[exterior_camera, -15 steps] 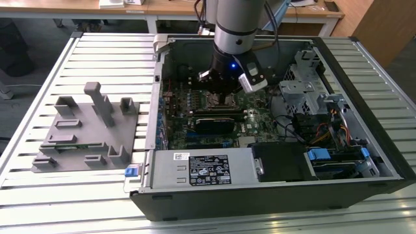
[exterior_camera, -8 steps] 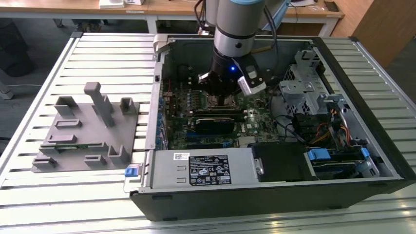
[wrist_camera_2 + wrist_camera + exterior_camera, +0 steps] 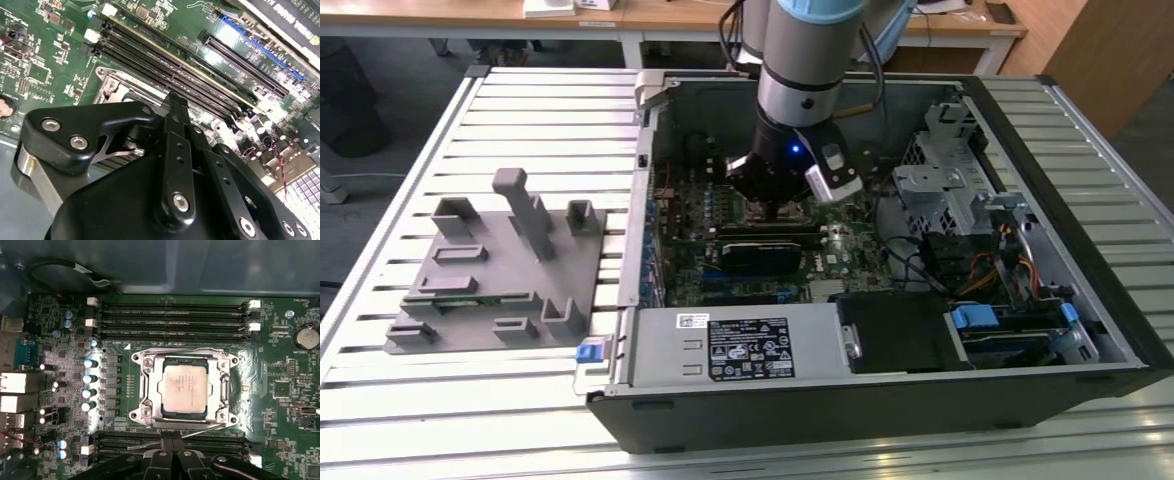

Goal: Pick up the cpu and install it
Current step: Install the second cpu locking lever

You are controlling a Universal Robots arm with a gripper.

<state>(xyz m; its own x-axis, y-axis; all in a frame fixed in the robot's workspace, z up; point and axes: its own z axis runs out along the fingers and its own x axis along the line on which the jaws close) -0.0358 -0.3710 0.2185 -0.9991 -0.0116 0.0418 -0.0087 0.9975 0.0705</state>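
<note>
In the first wrist view the cpu (image 3: 184, 388), a small square chip with a silvery top, lies flat inside the metal socket frame (image 3: 145, 365) on the green motherboard (image 3: 280, 390). My gripper (image 3: 172, 442) hangs just off the socket's edge, over the memory slots, its black fingers pressed together with nothing between them. In the exterior view the gripper (image 3: 781, 215) reaches down into the open computer case (image 3: 1067, 110), over the middle of the board, and covers the socket. The second wrist view shows the fingers (image 3: 176, 107) close to the middle of one side of the socket frame (image 3: 112, 85).
Memory slots (image 3: 172, 315) run along two sides of the socket. A dark expansion card (image 3: 767, 255), the power supply (image 3: 734, 345) and a drive cage (image 3: 947, 190) with cables crowd the case. A grey plastic fixture (image 3: 494, 270) with upright posts stands on the slatted table at the exterior view's left.
</note>
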